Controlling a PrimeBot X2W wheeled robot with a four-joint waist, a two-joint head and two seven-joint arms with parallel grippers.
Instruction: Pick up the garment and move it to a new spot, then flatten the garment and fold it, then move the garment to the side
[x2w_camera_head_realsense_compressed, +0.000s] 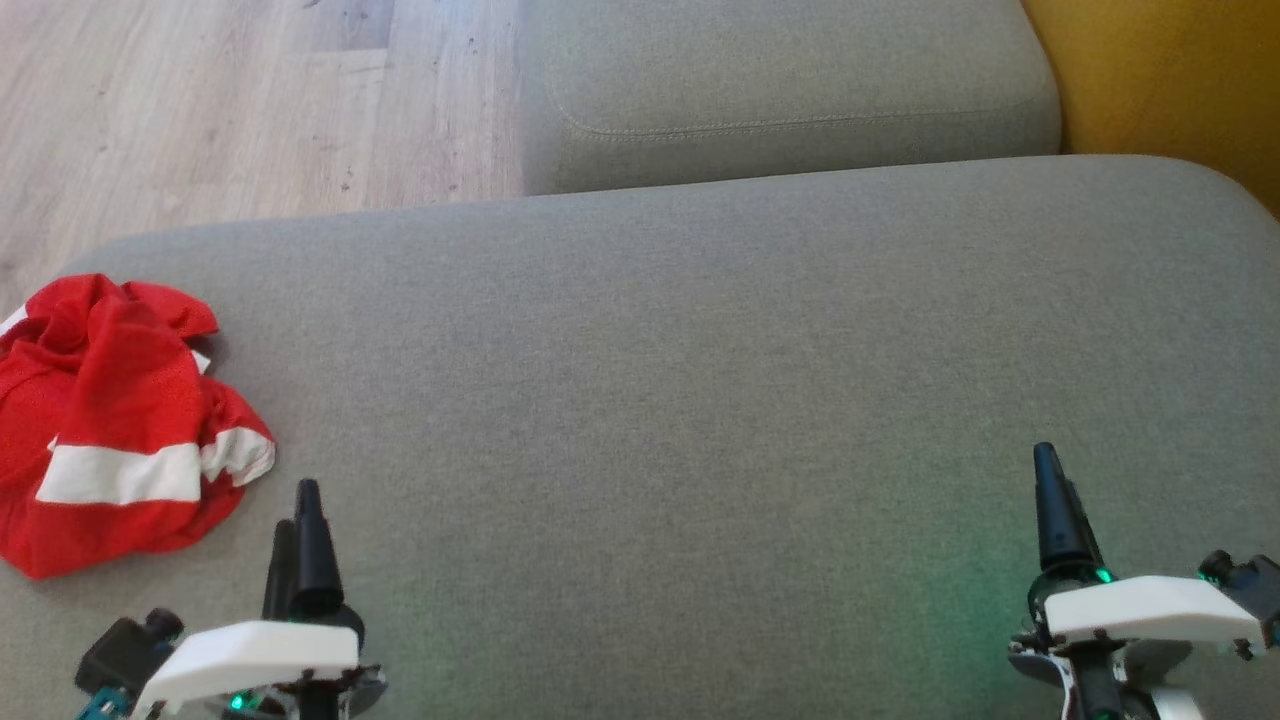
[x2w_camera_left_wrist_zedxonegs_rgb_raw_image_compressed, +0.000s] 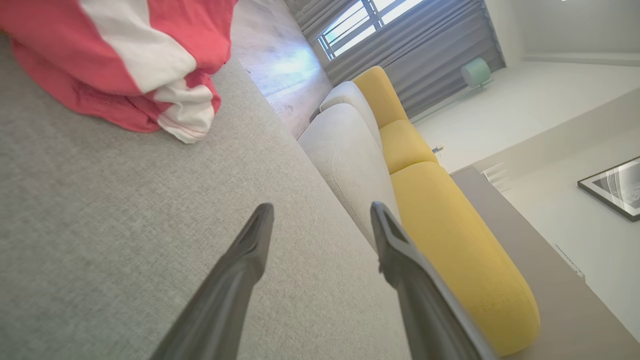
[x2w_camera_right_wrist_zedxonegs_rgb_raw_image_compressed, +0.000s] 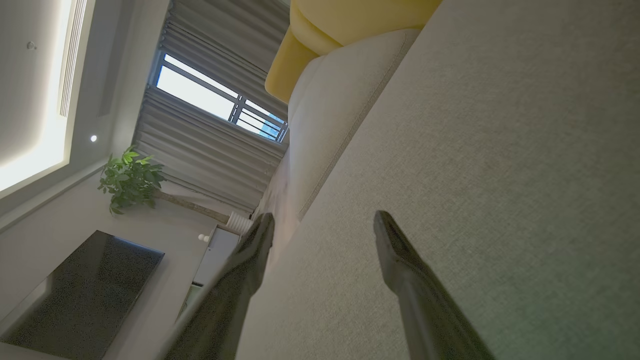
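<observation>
A crumpled red garment (x2w_camera_head_realsense_compressed: 105, 420) with a white stripe lies in a heap at the left end of the grey sofa cushion (x2w_camera_head_realsense_compressed: 700, 380). In the left wrist view the garment (x2w_camera_left_wrist_zedxonegs_rgb_raw_image_compressed: 125, 55) fills the upper left corner, apart from the fingers. My left gripper (x2w_camera_head_realsense_compressed: 300, 500) hovers at the lower left, just right of the garment and not touching it, jaws open and empty (x2w_camera_left_wrist_zedxonegs_rgb_raw_image_compressed: 320, 215). My right gripper (x2w_camera_head_realsense_compressed: 1050, 470) sits at the lower right over bare cushion, also open with nothing between its fingers (x2w_camera_right_wrist_zedxonegs_rgb_raw_image_compressed: 322, 222).
A second grey cushion (x2w_camera_head_realsense_compressed: 790, 90) lies beyond the near one, with a yellow backrest (x2w_camera_head_realsense_compressed: 1170, 80) at the far right. Wood floor (x2w_camera_head_realsense_compressed: 230, 100) shows past the cushion's far left edge. The wrist views take in a curtained window (x2w_camera_right_wrist_zedxonegs_rgb_raw_image_compressed: 220, 105), a plant (x2w_camera_right_wrist_zedxonegs_rgb_raw_image_compressed: 130, 180) and a dark screen (x2w_camera_right_wrist_zedxonegs_rgb_raw_image_compressed: 85, 285).
</observation>
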